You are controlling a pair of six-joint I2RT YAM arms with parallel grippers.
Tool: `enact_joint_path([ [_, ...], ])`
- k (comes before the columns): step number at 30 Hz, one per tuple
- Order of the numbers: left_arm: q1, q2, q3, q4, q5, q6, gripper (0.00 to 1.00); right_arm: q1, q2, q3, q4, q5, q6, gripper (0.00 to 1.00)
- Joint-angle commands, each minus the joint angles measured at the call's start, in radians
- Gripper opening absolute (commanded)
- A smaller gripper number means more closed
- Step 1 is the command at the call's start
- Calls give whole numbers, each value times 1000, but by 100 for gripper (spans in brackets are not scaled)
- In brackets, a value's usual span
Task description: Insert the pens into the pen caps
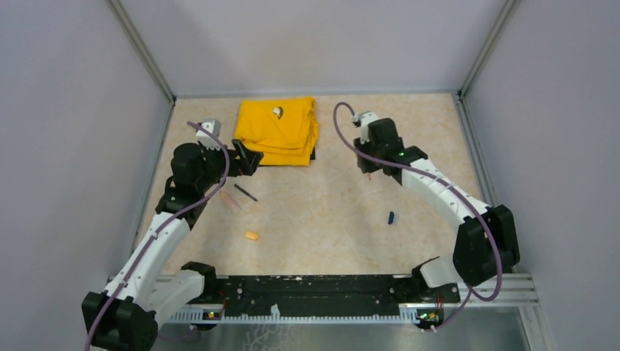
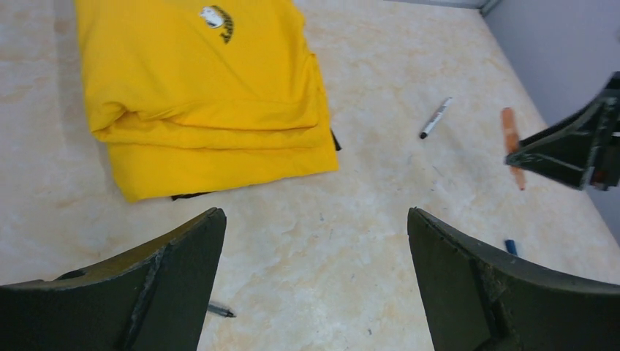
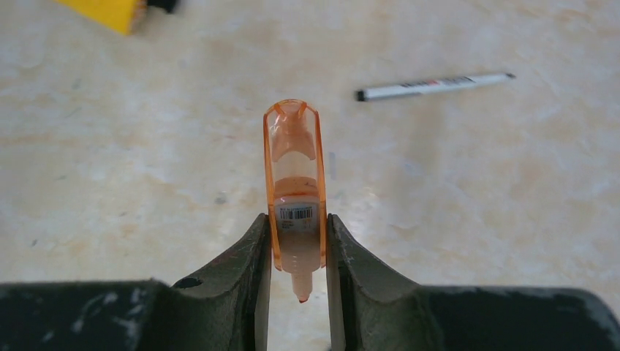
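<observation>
1. Right gripper (image 3: 296, 223) pinches the marker (image 3: 292, 161) near its nib, body jutting forward, probably ready for capping.
2. Left gripper (image 2: 314, 212) hangs spread, empty.
3. Orange cap (image 1: 251, 235) lies near the left arm (image 1: 157, 234).

Bare-nibbed orange marker (image 3: 295, 183) pinched; dark blue cap (image 1: 391, 217) apart

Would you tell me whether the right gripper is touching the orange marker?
Touching. In the right wrist view, the right gripper clamps the orange marker, a finger pressed flat on each side with no gap.
</observation>
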State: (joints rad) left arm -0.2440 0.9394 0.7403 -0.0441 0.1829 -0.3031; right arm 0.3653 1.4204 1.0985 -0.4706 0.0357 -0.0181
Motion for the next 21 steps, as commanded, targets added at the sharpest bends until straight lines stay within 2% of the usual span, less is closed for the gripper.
enact_joint_path([
  [1, 5, -19, -25, 152, 216, -16, 99, 187, -74, -74, 190, -9, 53, 5],
  [4, 5, -11, -27, 196, 316, -29, 99, 309, -97, -98, 323, -10, 128, 4],
  [9, 3, 6, -16, 203, 399, -38, 98, 444, -120, -134, 497, -14, 174, 4],
  [15, -5, 59, 29, 241, 475, -77, 94, 509, -136, -163, 599, 15, 142, 4],
  [21, -67, 147, 125, 272, 455, -74, 94, 525, -143, -149, 604, 61, 127, 4],
])
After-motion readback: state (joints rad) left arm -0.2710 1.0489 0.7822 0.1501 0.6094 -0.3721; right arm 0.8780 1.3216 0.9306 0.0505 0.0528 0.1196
